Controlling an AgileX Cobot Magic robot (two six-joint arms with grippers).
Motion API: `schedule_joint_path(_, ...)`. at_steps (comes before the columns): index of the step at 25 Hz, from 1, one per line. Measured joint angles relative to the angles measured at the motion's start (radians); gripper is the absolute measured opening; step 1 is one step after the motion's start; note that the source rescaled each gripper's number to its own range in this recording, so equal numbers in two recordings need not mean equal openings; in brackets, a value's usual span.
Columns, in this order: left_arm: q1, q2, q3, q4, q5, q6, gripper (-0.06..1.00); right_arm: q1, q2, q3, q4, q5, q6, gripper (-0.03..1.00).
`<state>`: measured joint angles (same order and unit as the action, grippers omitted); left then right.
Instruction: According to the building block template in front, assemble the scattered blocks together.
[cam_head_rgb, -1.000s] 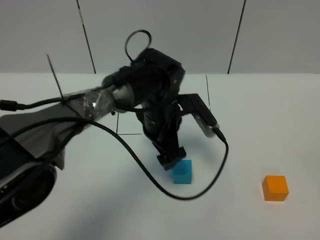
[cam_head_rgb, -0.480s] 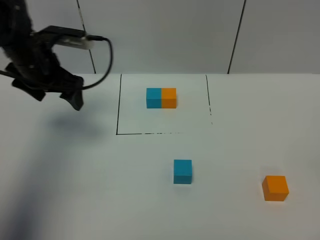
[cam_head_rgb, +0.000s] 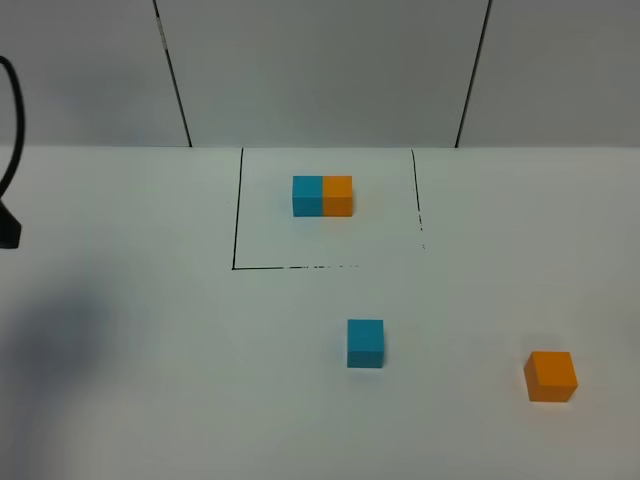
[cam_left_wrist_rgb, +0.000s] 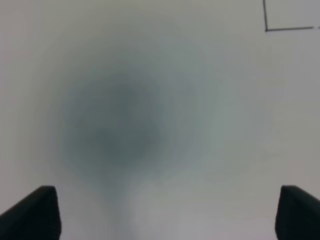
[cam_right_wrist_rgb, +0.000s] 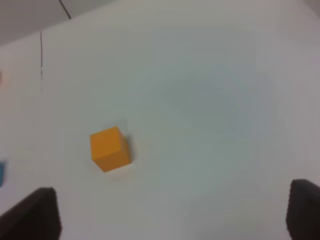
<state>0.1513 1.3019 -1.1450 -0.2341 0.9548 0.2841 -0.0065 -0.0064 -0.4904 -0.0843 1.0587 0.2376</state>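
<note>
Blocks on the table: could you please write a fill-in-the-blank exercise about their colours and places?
1. In the joined pair, the blue half is on the ____ in the high view.
2. The loose blue block lies ____ the black outline.
3. The loose orange block lies to the ____ of the loose blue block in the high view.
4. The left gripper is ____, with nothing between its fingertips.
Missing words: left; outside; right; open.
</note>
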Motion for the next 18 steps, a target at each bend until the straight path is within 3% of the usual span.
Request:
schedule_joint_path(7, -0.028, -0.492, 0.299, -0.003, -0.118, -0.023, 0.79, 0.000, 0.000, 0.000, 0.000, 0.000, 0.000, 0.80)
schedule_joint_path(12, -0.094, -0.717, 0.401, -0.005, -0.056, -0.052, 0.79, 0.000, 0.000, 0.000, 0.000, 0.000, 0.000, 0.80)
schedule_joint_path(18, -0.100, -0.904, 0.485, -0.005, 0.020, -0.124, 0.77, 0.000, 0.000, 0.000, 0.000, 0.000, 0.000, 0.80)
